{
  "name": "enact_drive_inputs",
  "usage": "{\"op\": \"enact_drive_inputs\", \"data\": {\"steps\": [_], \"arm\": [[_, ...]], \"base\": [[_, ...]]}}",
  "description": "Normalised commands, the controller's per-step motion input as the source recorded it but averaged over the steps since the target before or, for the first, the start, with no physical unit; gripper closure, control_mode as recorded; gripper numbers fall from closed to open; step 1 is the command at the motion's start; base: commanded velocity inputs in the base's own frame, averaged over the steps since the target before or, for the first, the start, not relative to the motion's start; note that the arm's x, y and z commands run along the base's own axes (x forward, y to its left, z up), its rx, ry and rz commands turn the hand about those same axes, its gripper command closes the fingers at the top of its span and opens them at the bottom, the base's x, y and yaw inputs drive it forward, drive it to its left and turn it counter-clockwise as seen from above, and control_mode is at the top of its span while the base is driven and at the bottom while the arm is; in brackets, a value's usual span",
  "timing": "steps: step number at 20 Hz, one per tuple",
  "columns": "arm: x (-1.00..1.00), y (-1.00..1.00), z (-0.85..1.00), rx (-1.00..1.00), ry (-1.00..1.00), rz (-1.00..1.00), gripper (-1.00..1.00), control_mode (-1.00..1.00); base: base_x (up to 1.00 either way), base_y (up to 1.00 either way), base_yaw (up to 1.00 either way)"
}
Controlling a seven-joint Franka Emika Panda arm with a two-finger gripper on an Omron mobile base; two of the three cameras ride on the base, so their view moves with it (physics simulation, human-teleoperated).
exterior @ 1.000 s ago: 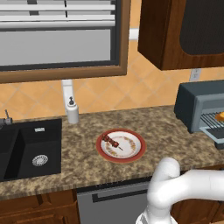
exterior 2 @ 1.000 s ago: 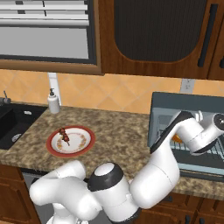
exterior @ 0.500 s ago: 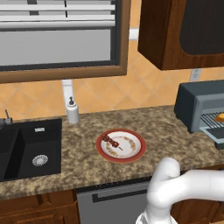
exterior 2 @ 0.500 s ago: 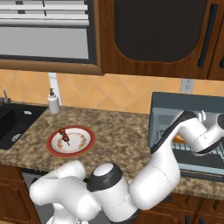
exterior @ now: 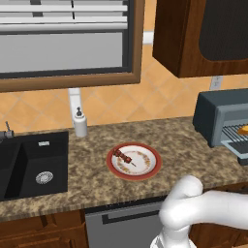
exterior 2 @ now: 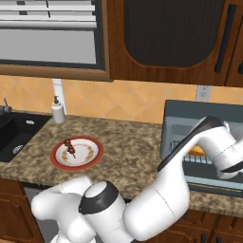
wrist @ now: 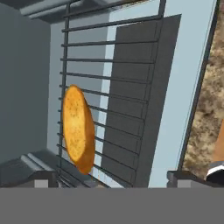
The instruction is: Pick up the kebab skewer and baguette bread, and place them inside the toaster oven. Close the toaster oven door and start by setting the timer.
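The kebab skewer (exterior: 122, 156) (exterior 2: 70, 148) lies on a red-rimmed plate (exterior: 145, 169) (exterior 2: 90, 156) in the middle of the counter. The blue-grey toaster oven (exterior: 215, 114) (exterior 2: 199, 114) stands at the counter's right end, and the toaster oven door (wrist: 175, 87) hangs open and lowered. The golden baguette bread (wrist: 78, 129) (exterior: 243, 129) (exterior 2: 197, 151) rests on the oven's wire rack (wrist: 127, 65). My gripper (wrist: 113, 178) is open at the oven mouth, its fingertips (wrist: 41, 179) spread wide, with the bread lying free just ahead of the left one.
A white soap dispenser (exterior: 80, 123) (exterior 2: 58, 111) stands by the wall next to the dark sink (exterior: 29, 164). Dark wooden cabinets (exterior: 198, 34) hang above the oven. My arm (exterior 2: 190, 156) crosses in front of the oven. Speckled counter (wrist: 212, 109) borders the door's edge.
In the right base view my hand at the oven mouth has drifted slightly lower. The plate and the skewer have not moved.
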Motion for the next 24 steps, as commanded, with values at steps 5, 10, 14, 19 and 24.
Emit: {"op": "enact_drive_inputs", "data": {"steps": [5, 10, 14, 19, 24], "arm": [[-0.7, 0.95, 0.13, -0.15, 0.05, 0.2, -1.0, -1.0], [-0.35, 1.0, 0.28, -0.1, 0.07, 0.36, -1.0, -1.0], [-0.01, 1.0, 0.24, -0.07, 0.08, 0.34, -1.0, -1.0], [0.0, 1.0, 0.0, -0.15, 0.01, 0.28, -1.0, -1.0], [-0.01, 1.0, 0.0, -0.17, 0.0, 0.31, -1.0, -1.0]], "base": [[0.0, 0.0, 0.0], [0.0, 0.0, 0.0], [0.0, 0.0, 0.0], [0.0, 0.0, 0.0], [0.0, 0.0, 0.0]]}}
